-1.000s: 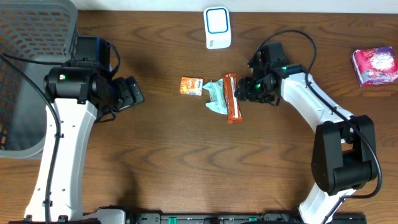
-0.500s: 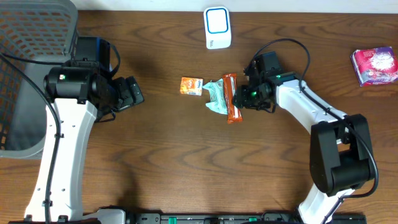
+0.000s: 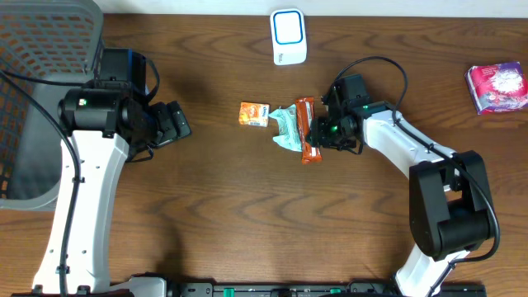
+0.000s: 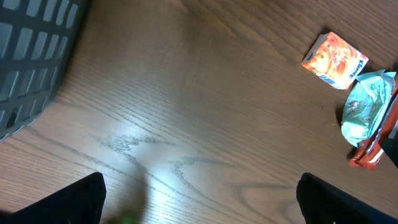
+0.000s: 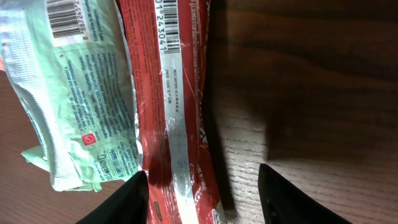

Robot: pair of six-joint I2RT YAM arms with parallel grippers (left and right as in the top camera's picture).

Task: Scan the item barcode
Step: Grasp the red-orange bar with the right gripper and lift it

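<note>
The basket (image 3: 33, 82) sat at the table's (image 3: 247, 223) far left corner, and our left arm had not moved beside it. The left gripper (image 3: 177, 122) hung over bare wood with its jaws fully apart, holding nothing.

The change was on the right. A second earlier our right gripper (image 3: 318, 132) stood just beside the bar (image 3: 307, 129); it had since slid over the bar's lower half. In the wrist view its jaws stood partly open, one to each side of the bar (image 5: 180, 112) and not yet pinching it.

The bar lay mid-table with its barcode strip facing up, touching the green packet (image 3: 286, 128). The orange box (image 3: 254, 114) lay just beyond the packet. We judged a pick was about to start, with the carry to the white scanner (image 3: 289, 35) still to come. The near finger risked catching the packet too.
</note>
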